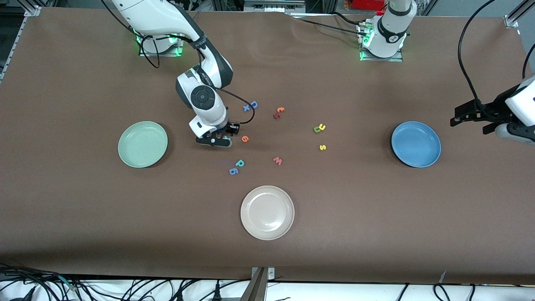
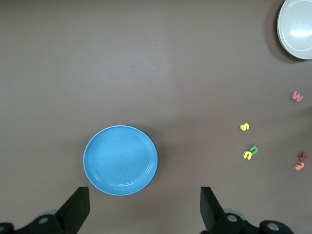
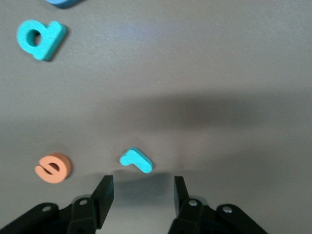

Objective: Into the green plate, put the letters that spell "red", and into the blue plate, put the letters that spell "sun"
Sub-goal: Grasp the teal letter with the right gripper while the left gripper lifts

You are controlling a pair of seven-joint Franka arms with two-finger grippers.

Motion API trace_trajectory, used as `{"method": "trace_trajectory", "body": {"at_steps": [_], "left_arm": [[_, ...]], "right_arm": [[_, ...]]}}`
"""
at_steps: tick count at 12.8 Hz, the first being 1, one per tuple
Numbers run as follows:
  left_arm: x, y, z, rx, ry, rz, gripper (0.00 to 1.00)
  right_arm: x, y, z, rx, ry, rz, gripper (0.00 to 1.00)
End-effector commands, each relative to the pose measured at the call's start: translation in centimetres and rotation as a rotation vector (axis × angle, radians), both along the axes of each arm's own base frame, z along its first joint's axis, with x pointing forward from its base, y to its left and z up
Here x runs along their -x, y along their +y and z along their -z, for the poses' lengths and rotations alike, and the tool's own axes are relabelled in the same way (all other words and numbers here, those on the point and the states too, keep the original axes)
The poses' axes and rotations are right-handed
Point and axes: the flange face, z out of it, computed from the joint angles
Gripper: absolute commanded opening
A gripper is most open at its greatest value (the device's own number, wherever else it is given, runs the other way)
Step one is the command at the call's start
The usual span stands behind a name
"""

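My right wrist view shows the teal r [image 3: 136,160] lying between the part-open right claw [image 3: 141,192] fingers, not gripped; the front view hides it. The e [image 1: 245,138] lies beside the claw, the d [image 1: 240,163] nearer the camera. Three plates: green [image 1: 143,144], blue [image 1: 416,144] and white [image 1: 267,212], with nothing in them. s [image 1: 322,147], u [image 1: 322,126], n [image 1: 317,129] on desk. Left claw [image 2: 144,207] wide open, holding nothing, moving high above the table near the blue plate.

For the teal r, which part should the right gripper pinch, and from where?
Pinch the straight stem of the teal r, coming straight down from above: it lies flat on the table, so only its thin edges offer faces. The right gripper hangs just beside it with a gap between its fingers. The hooked end looks harder to clamp squarely.
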Motion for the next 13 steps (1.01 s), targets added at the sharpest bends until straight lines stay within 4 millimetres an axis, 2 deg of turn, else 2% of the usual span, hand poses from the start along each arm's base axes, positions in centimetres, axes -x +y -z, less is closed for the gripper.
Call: {"method": "trace_trajectory", "body": {"at_steps": [1,2,5,7,9,13], "left_arm": [[-1.1,-2.3,1.5,0.003,0.034,-0.001,1.00],[-1.2,-3.3,2.3,-0.003,0.048,-0.022,1.00],[-1.5,-8.6,4.8,-0.027,0.070,-0.114,1.00],[-1.1,-12.7,6.8,-0.042,0.080,-0.199,1.00],[-0.4,-15.1,8.8,-0.056,0.097,-0.306,1.00],[2.0,-17.0,13.7,-0.067,0.116,-0.320,1.00]], "right_arm": [[0.1,0.4,0.7,-0.010,-0.022,-0.007,0.56],[0.1,0.4,0.7,-0.012,-0.025,-0.008,0.55],[0.1,0.5,0.6,-0.006,-0.048,-0.035,0.52],[0.0,0.5,0.7,-0.009,-0.051,-0.036,0.46],[0.0,0.6,0.6,-0.003,-0.061,-0.053,0.46],[-0.2,0.5,0.5,0.006,-0.086,-0.085,0.45]]}}
